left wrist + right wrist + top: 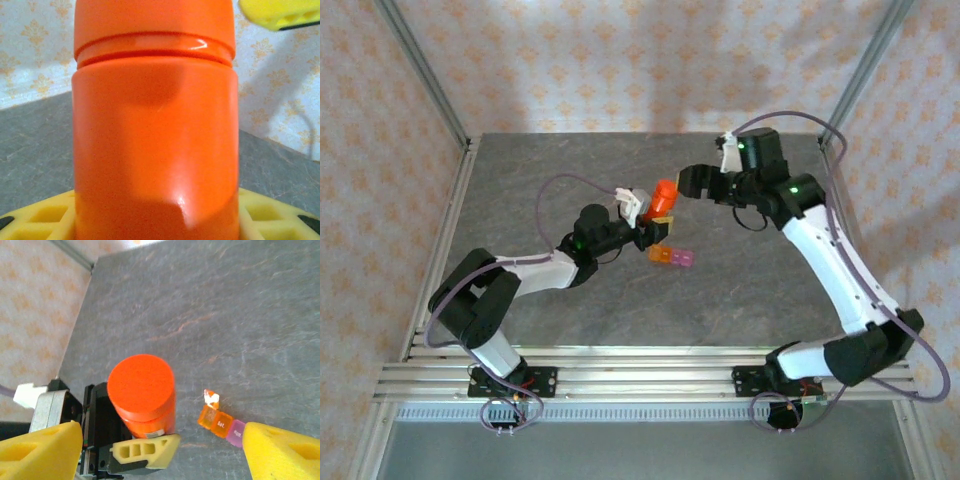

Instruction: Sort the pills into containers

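Observation:
My left gripper is shut on an orange-red cylindrical bottle, holding it upright with its cap on. The left gripper's yellow fingers press on the bottle's lower body. My right gripper is open, just beside and above the cap, and holds nothing. The containers lie on the table just in front of the bottle: a tiny orange compartment with its lid flipped up, and a pink-magenta one joined to it. No loose pills show.
The grey stone-patterned table has a metal frame rail along its left side and patterned walls behind. One yellow finger of the right gripper shows at the top right of the left wrist view.

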Controlling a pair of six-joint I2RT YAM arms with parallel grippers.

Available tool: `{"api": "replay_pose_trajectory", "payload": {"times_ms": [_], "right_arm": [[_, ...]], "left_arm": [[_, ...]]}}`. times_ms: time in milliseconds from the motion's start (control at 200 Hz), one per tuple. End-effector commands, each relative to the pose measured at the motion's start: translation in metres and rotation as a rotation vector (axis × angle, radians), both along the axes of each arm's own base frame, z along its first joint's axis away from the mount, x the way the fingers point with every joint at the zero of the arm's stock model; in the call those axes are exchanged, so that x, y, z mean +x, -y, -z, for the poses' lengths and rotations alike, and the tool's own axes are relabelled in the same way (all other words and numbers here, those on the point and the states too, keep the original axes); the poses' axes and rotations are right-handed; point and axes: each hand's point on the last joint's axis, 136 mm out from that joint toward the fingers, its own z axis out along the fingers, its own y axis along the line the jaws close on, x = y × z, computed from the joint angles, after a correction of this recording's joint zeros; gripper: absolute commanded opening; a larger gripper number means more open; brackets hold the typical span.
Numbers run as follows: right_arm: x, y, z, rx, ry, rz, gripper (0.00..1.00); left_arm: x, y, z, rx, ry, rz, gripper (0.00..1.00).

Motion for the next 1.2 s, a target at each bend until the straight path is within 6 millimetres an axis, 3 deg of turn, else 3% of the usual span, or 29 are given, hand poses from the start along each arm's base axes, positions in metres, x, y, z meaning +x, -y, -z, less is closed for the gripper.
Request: {"api": "replay_pose_trajectory", "payload": {"times_ms": [0, 220, 455, 711, 1191], "right_arm": [[0.005, 0.014, -0.017, 0.055, 0.038, 0.102, 0.83], [0.022, 0.010, -0.021, 0.143, 0.010, 0.176, 0.85], [0.032, -0.015, -0.015, 0.193, -0.034, 0.143, 0.86], [0.031, -0.043, 0.009, 0.140, -0.070, 0.087, 0.87], [0.031, -0.058, 0.036, 0.129, -0.124, 0.049, 0.78]], "left_arm": [[-0.001, -0.006, -0.024, 0.012, 0.085, -0.016, 0.00], [0.000, -0.008, -0.024, 0.057, 0.107, -0.030, 0.00], [0.004, -0.008, -0.024, 0.094, 0.125, -0.039, 0.00], [0.005, -0.006, -0.026, 0.083, 0.115, -0.033, 0.00], [0.006, -0.005, -0.031, 0.056, 0.107, -0.035, 0.00]]}}
